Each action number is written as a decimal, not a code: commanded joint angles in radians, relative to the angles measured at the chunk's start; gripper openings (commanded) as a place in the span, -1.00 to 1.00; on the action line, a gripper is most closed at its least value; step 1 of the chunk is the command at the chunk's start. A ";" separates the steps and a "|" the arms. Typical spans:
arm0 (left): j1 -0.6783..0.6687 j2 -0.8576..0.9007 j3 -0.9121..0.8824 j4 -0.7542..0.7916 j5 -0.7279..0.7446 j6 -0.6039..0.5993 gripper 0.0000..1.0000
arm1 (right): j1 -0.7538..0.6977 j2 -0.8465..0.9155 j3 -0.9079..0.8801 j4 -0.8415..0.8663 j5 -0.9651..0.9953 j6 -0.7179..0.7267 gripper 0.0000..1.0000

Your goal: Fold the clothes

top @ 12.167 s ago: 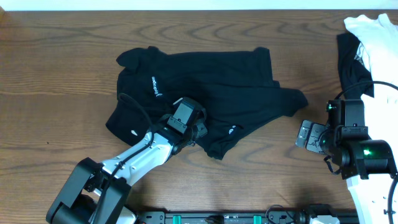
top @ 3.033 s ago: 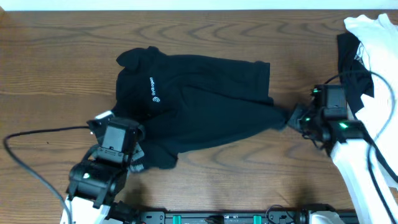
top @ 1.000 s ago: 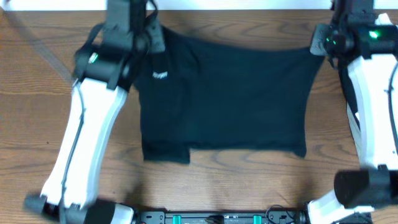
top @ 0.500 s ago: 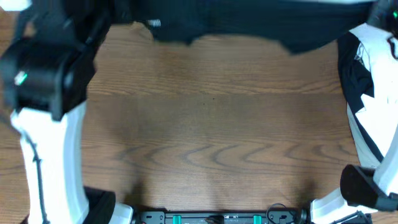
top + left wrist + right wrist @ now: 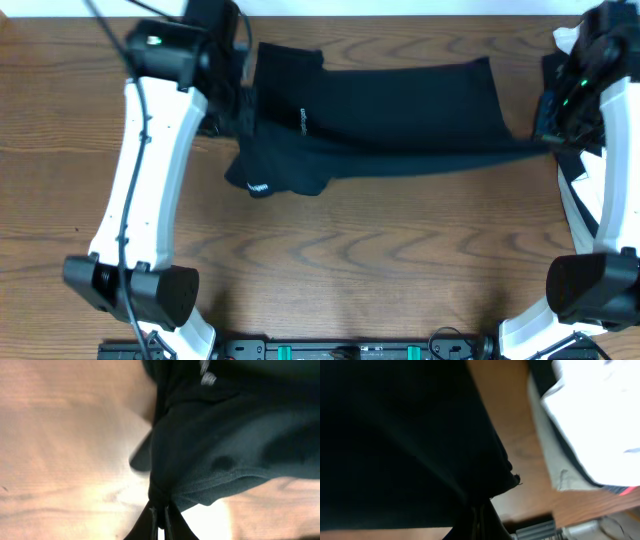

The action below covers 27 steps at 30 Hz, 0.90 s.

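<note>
Black T-shirt (image 5: 400, 110) spread sideways | left end effector (image 5: 160, 514) pinching its cloth | right end effector (image 5: 479, 512) pinching its edge

Cannot read the white print (image 5: 301, 119) on the soft black short-sleeved T-shirt (image 5: 400, 110): too small overhead, smeared at the left wrist. Cut off by the right wrist view's edges and blurred there: crumpled white cloth (image 5: 590, 415).

Even overhead light, wrist views blurred, glary
</note>
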 commanded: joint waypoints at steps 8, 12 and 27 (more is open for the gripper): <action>0.003 -0.023 -0.284 -0.040 0.201 0.040 -0.88 | -0.001 -0.001 -0.348 0.090 -0.018 -0.041 -0.97; -0.014 -0.036 -0.332 -0.054 0.304 0.118 -0.88 | -0.003 -0.001 -0.429 0.132 -0.018 -0.041 -0.97; -0.018 -0.351 -0.285 0.096 0.271 0.117 -0.88 | -0.005 -0.394 -0.402 0.221 0.006 -0.035 -0.98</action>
